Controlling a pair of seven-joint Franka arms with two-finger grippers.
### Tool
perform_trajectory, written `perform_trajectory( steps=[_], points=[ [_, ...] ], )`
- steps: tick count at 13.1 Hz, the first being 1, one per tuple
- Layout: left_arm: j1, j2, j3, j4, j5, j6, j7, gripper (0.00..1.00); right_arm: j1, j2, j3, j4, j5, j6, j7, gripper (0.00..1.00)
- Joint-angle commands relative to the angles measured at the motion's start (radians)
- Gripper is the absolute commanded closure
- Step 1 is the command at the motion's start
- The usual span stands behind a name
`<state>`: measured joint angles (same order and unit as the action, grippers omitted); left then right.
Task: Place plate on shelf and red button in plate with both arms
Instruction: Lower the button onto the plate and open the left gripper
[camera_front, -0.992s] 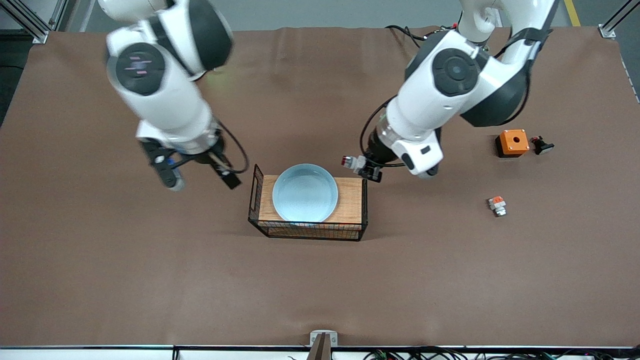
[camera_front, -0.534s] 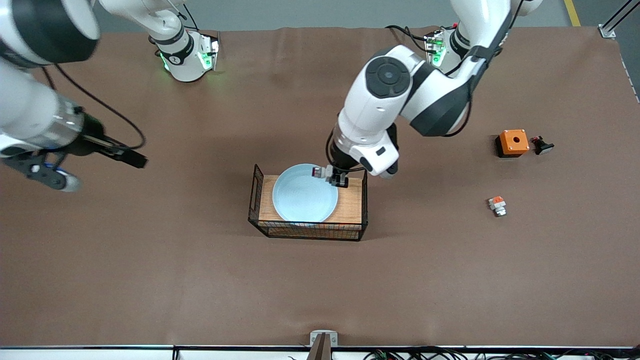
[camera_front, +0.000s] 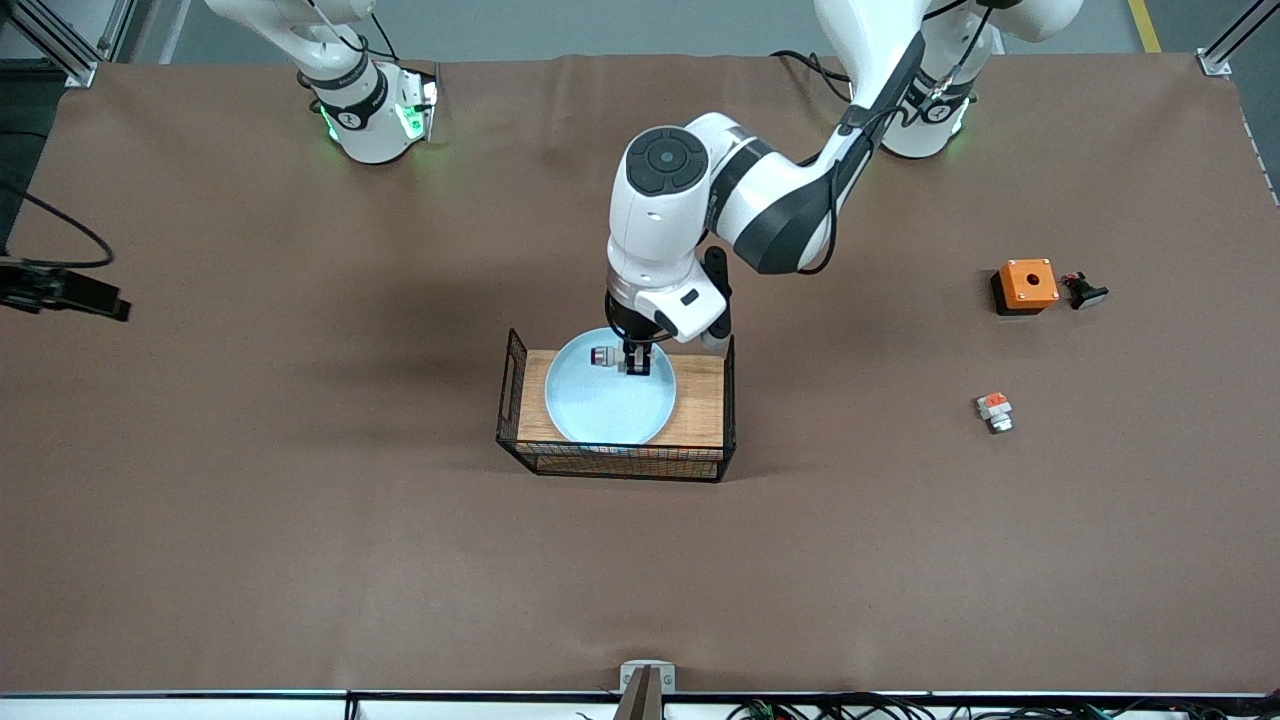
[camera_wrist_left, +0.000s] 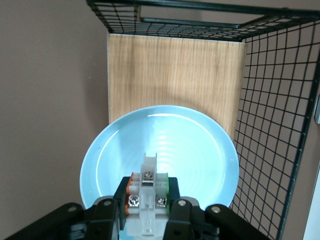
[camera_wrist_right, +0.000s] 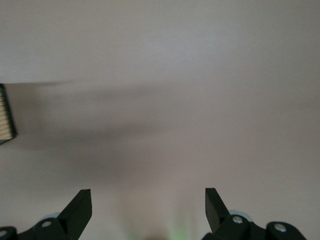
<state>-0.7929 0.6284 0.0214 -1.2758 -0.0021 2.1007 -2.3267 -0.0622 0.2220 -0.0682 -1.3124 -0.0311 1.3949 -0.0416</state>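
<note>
The pale blue plate (camera_front: 610, 412) lies in a black wire basket (camera_front: 515, 385) with a wooden floor at mid-table. My left gripper (camera_front: 635, 362) hangs over the part of the plate farther from the front camera, shut on the red button (camera_front: 604, 357), a small white-grey piece. In the left wrist view the button (camera_wrist_left: 148, 192) sits between the black fingers (camera_wrist_left: 107, 212) over the plate (camera_wrist_left: 195, 150). My right gripper (camera_wrist_right: 148, 207) is open and empty over bare table. In the front view only a black part of its hand (camera_front: 70, 292) shows, at the right arm's end of the table.
An orange square box with a hole (camera_front: 1025, 285) and a small black piece (camera_front: 1083, 291) lie toward the left arm's end. A tiny white piece with an orange-red block (camera_front: 994, 410) lies nearer the front camera than they do. The basket's mesh wall (camera_wrist_left: 280, 125) rises beside the plate.
My left gripper carried the button from beside the basket to over the plate. My right arm swung away toward its end of the table, almost out of the front view.
</note>
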Motion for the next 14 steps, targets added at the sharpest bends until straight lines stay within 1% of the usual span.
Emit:
perform_trajectory(
  steps=[1,5,7,10,12,13,14],
  points=[
    [-0.006,0.033,0.014,0.033,0.017,0.028,-0.016,0.75,-0.010,-0.018,0.021,-0.010,-0.047,-0.004,-0.012,0.00],
    [-0.008,0.068,0.014,0.032,0.019,0.087,-0.014,0.75,-0.002,-0.015,0.024,0.008,-0.050,-0.025,-0.012,0.00],
    [-0.014,0.083,0.014,0.032,0.021,0.102,-0.011,0.75,-0.007,-0.015,0.022,0.035,-0.046,-0.027,-0.012,0.00],
    [-0.014,0.100,0.014,0.032,0.019,0.123,-0.007,0.74,-0.004,-0.018,0.030,0.039,-0.035,-0.049,-0.012,0.00],
    [-0.017,0.109,0.014,0.032,0.022,0.133,-0.007,0.73,-0.005,-0.020,0.033,0.039,-0.017,-0.069,-0.020,0.00],
    [-0.020,0.112,0.014,0.032,0.022,0.133,-0.005,0.72,-0.004,-0.026,0.033,0.039,0.011,-0.068,-0.021,0.00],
    [-0.020,0.113,0.014,0.030,0.022,0.133,-0.005,0.70,0.002,-0.044,0.033,0.036,0.013,-0.073,-0.021,0.00]
  ],
)
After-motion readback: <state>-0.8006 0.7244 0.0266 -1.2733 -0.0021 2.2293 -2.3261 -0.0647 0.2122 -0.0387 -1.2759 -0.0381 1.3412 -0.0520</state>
